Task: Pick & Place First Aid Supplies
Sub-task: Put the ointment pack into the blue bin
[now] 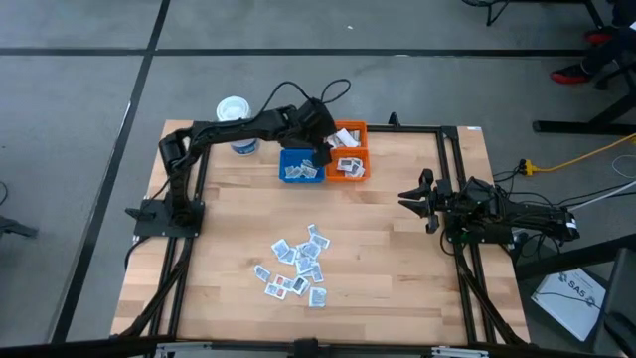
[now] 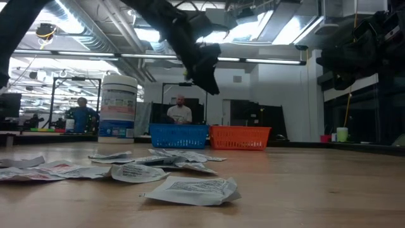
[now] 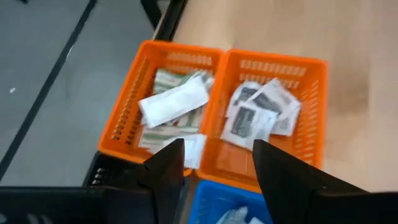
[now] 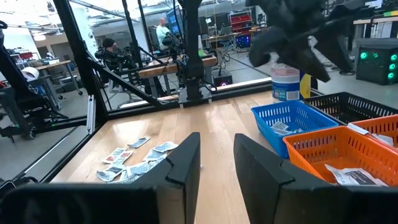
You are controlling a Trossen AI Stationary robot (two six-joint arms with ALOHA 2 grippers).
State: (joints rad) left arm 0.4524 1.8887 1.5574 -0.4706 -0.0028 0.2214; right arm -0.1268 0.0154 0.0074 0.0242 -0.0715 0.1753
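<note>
The pale wooden table [image 1: 397, 249] carries both dark arms, and the left arm reaches across its far side so that the left gripper [image 1: 320, 151] hangs above the row of small plastic bins, over the seam between the blue mesh bin [image 1: 300, 165] and the orange mesh bins [image 1: 348, 159]. Its two dark fingers [image 3: 166, 169] stand apart with nothing between them. The right gripper [image 1: 417, 196] waits at the table's right side, well apart from the bins, its fingers [image 4: 186, 165] parted and empty. A white cylindrical tub with a lid [image 1: 235, 114] stands near the blue bin, at the far left corner. The first aid supplies [image 1: 298, 264], small flat white sachets with blue or red print, lie mostly in a loose cluster on the near middle of the table; a few more rest inside the blue and orange bins.
</note>
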